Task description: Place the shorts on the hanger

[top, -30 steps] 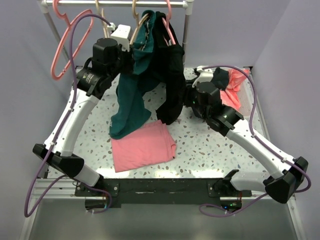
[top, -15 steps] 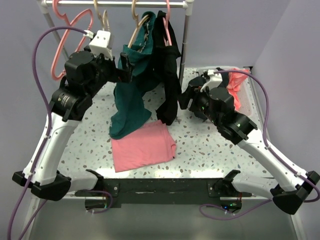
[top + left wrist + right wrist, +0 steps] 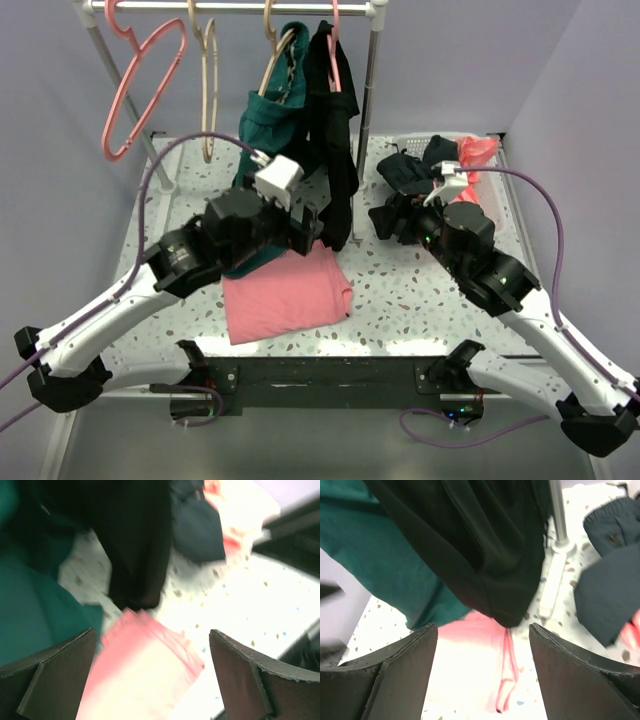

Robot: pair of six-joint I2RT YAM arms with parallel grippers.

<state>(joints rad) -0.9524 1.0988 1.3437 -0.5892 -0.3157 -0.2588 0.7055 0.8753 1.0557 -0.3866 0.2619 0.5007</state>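
Note:
The dark teal shorts (image 3: 265, 125) hang draped over a tan hanger (image 3: 272, 52) on the rack rail, their lower end reaching down toward the table. They also show in the right wrist view (image 3: 375, 555) and the left wrist view (image 3: 30, 610). My left gripper (image 3: 308, 228) is open and empty, well above the table by the flat pink cloth (image 3: 288, 292). My right gripper (image 3: 385, 220) is open and empty, right of the long black garment (image 3: 335, 150).
A second tan hanger (image 3: 207, 90) and a pink hanger (image 3: 140, 85) hang empty on the rail's left. A rack post (image 3: 372, 80) stands behind. Dark and red clothes (image 3: 455, 165) lie at the table's back right.
My left arm has let go of the shorts and moved back from the rack and slightly down, to well above the table near the pink cloth. My right arm has drawn back slightly to the right.

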